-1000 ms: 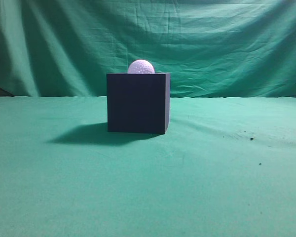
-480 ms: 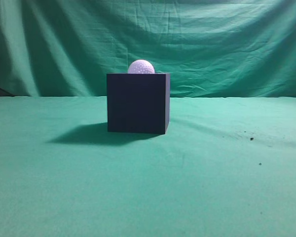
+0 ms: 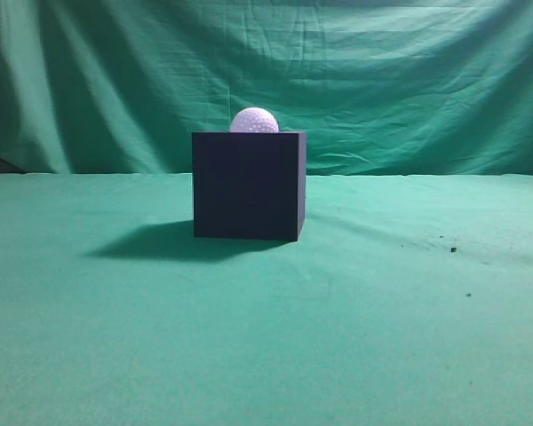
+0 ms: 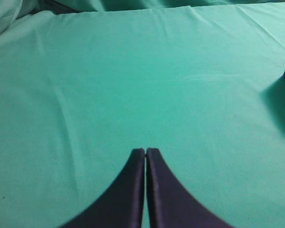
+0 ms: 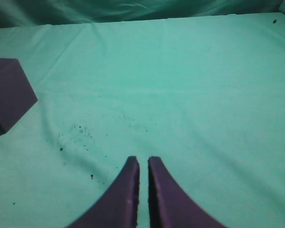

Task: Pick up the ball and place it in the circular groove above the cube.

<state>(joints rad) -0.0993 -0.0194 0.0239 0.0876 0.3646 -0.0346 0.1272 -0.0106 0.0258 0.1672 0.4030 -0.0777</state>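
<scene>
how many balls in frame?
1. The ball sits on top of the cube, centre of the green cloth. Anything behind the cube would be hidden.

I can read no text, label, brand, number or sign anywhere. The cube (image 3: 247, 185) has plain dark faces, the ball (image 3: 254, 121) shows only dimples, and the green cloth (image 3: 266, 337) over my worktop has only a few small dark specks.
</scene>
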